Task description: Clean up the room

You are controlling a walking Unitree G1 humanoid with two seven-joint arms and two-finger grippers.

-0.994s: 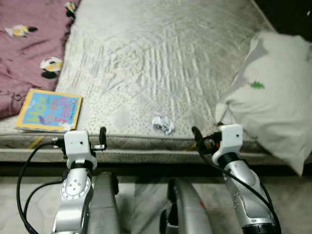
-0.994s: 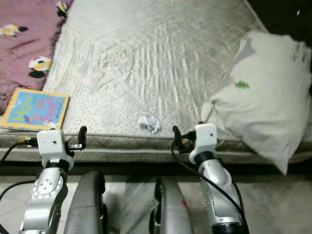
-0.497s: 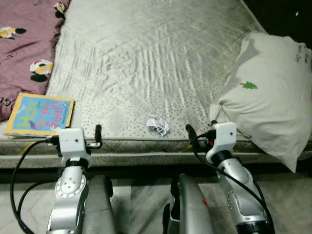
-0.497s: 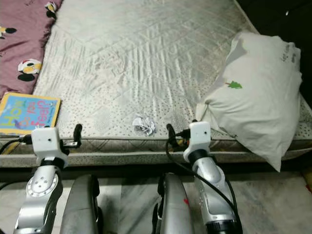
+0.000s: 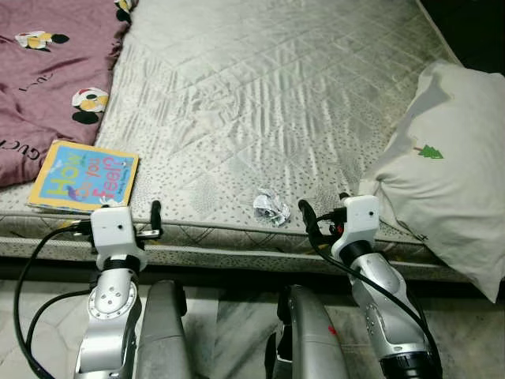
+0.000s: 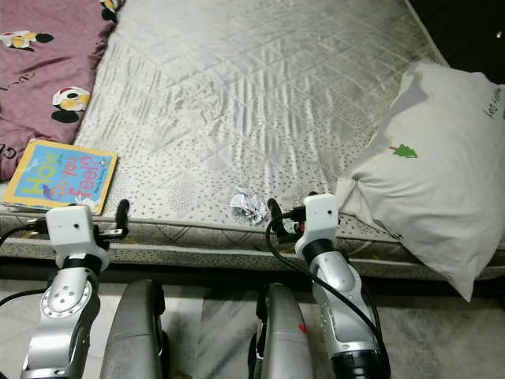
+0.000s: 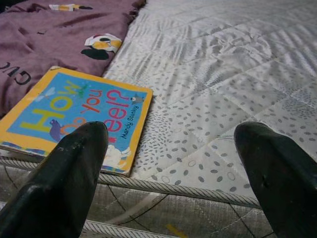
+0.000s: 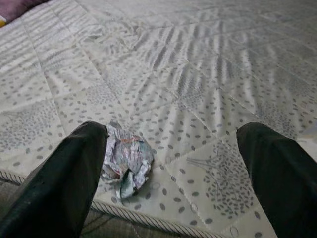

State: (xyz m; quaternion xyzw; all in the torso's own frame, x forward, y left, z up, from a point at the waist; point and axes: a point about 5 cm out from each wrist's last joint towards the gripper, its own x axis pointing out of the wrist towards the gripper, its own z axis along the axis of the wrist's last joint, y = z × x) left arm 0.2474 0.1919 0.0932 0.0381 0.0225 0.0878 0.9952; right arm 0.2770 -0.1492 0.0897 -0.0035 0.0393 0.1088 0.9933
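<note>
Lying near the front edge of the mattress [image 5: 260, 95] is a small crumpled paper [image 5: 271, 208], white with bits of colour. The mattress is pale, shiny and quilted, with small dots printed near its edge. The right gripper [image 8: 173, 163] is held at the mattress edge, just beside the paper, and its two black fingers [image 8: 69, 183] are spread wide apart with nothing between them. In the right wrist view the paper is seen just by one of those fingers, but whether it is touched cannot be told. A book [image 5: 84, 175] with a yellow edge and a blue cover is laid flat on the front left part of the mattress, close to the edge. Big coloured letters are printed on its cover. The left gripper [image 7: 173, 163] is held at the mattress edge in front of the book, and its fingers [image 7: 64, 183] are spread wide too, with nothing held. The book is not touched by it. A purple blanket [image 5: 47, 71] with small black and yellow pictures is spread over the far left part of the mattress, just behind the book. A big white pillow [image 5: 450, 189] with a little green tree on it is set on the right side, with one corner hanging over the mattress edge. Pale floor [image 5: 229, 316] is seen below, between the two silver arms.
</note>
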